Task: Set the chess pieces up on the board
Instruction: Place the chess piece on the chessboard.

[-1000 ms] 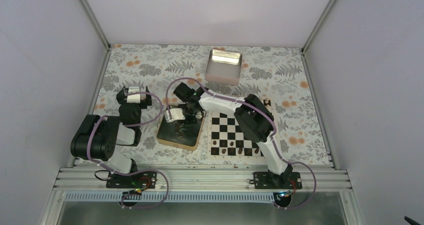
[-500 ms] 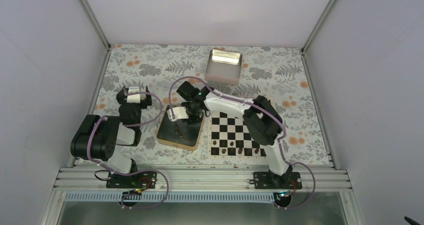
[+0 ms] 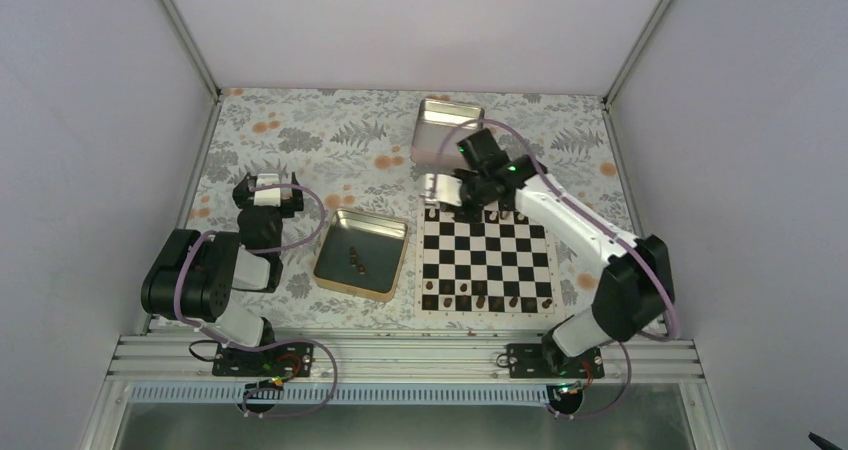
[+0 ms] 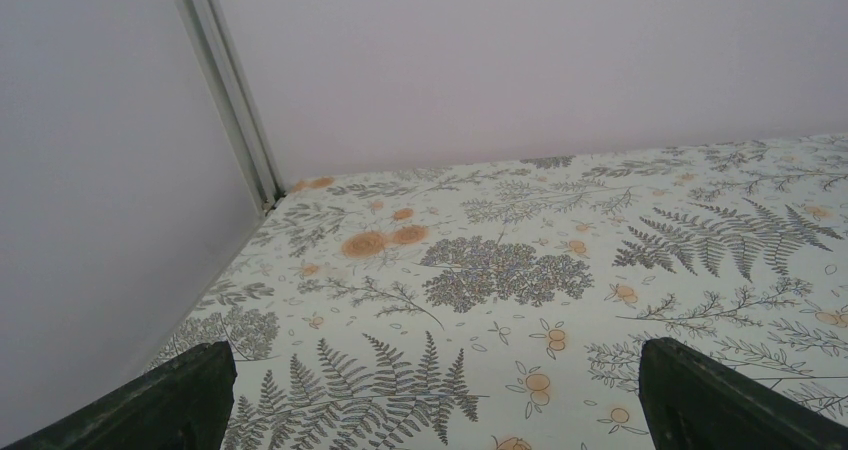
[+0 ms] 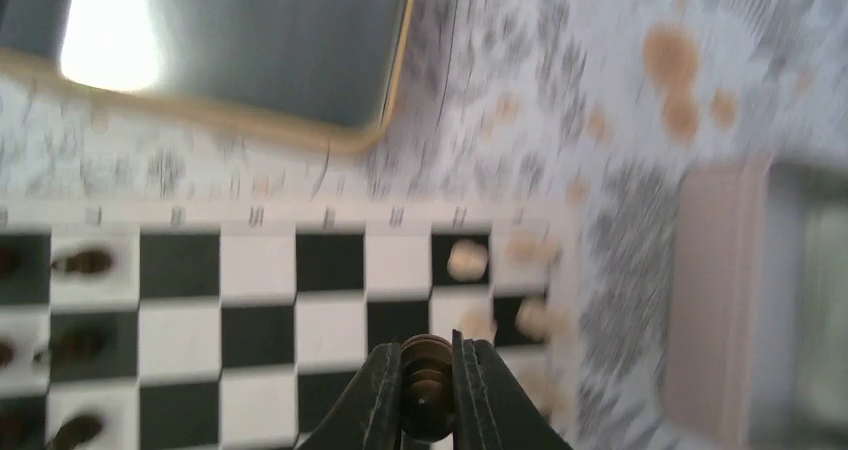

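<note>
The board (image 3: 490, 260) lies at 3 o'clock of the gold-rimmed tray (image 3: 378, 238), and the silver tin (image 3: 440, 125) sits at the board's 12 o'clock. The right gripper (image 3: 441, 202) hangs over the board's 11 o'clock corner. The left gripper (image 3: 268, 192) sits well apart, at 10 o'clock of the tray.

Most of the chess pieces (image 3: 470, 296) stand along the board's 6 and 12 o'clock rows, and a few lie in the tray.

Only the right wrist view shows the right gripper's jaws clamped on one dark piece (image 5: 427, 400), with pale pieces (image 5: 467, 260) near it. The top view is too coarse to show that grip.

The left wrist view shows only that arm's fingers (image 4: 190, 395), set wide apart over floral cloth (image 4: 500, 270) and holding nothing.

Such a piece is likely light, stiff and smooth. It would probably twist or tip easily, so it is best pinched across its upper body from above.
</note>
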`<action>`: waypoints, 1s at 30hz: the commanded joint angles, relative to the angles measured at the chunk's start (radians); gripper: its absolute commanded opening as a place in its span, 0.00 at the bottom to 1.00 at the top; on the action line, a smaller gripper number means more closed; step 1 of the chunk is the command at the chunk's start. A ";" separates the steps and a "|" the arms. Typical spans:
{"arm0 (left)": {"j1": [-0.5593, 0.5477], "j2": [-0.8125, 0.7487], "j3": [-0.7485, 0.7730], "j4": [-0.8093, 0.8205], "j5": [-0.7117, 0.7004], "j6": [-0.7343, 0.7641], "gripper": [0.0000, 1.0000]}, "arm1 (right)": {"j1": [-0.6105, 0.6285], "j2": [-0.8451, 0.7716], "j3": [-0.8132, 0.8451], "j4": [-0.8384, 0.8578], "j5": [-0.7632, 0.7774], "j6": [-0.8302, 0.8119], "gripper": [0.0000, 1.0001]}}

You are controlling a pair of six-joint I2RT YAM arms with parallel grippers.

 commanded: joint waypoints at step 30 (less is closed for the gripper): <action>-0.003 0.014 0.001 0.048 0.005 0.002 1.00 | -0.260 -0.260 -0.667 -0.013 -0.059 -0.232 0.11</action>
